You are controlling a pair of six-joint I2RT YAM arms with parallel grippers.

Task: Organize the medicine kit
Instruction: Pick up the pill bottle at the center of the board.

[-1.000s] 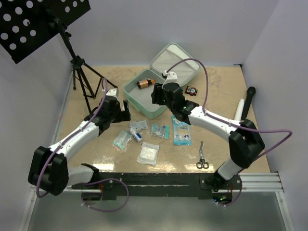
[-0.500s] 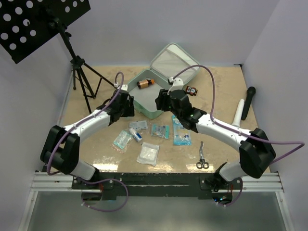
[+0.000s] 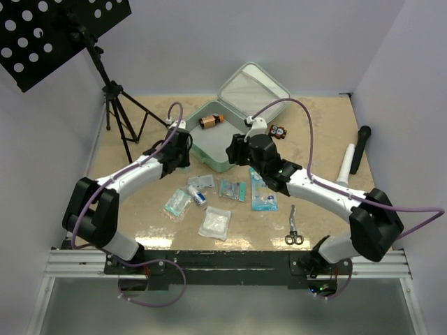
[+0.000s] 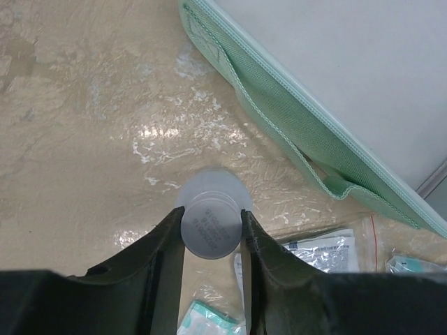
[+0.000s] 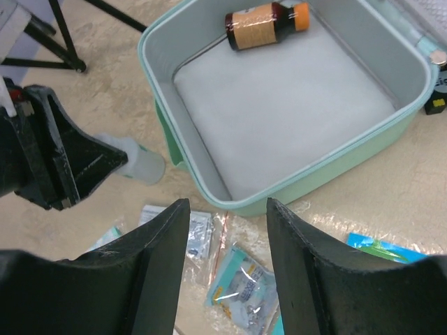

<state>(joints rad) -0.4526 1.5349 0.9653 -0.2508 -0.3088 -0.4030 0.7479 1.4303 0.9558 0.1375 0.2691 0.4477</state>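
Note:
The medicine kit [image 3: 204,148] lies open at the back middle, mint green with pale grey lining, its lid [image 3: 253,87] tipped up behind. A brown bottle [image 3: 211,121] with an orange cap lies inside [image 5: 264,26]. Just left of the kit's wall [image 4: 293,118], my left gripper [image 3: 183,150] is shut on a white plastic bottle [image 4: 211,227]; both fingers press its round top. The right wrist view shows that bottle [image 5: 140,162] standing beside the kit's corner. My right gripper [image 5: 227,202] hangs open over the kit's front edge [image 5: 328,171], with nothing between its fingers.
Several sealed packets [image 3: 230,188] lie scattered in front of the kit, a larger blue one [image 3: 263,192] to the right. Scissors [image 3: 293,227] lie near the front right. A tripod stand [image 3: 119,105] stands back left. A white tube [image 3: 346,164] and black cylinder [image 3: 360,146] lie far right.
My left arm reached in towards the kit's left side and its jaws closed from wide open onto the white bottle. The right arm shifted slightly forward and right.

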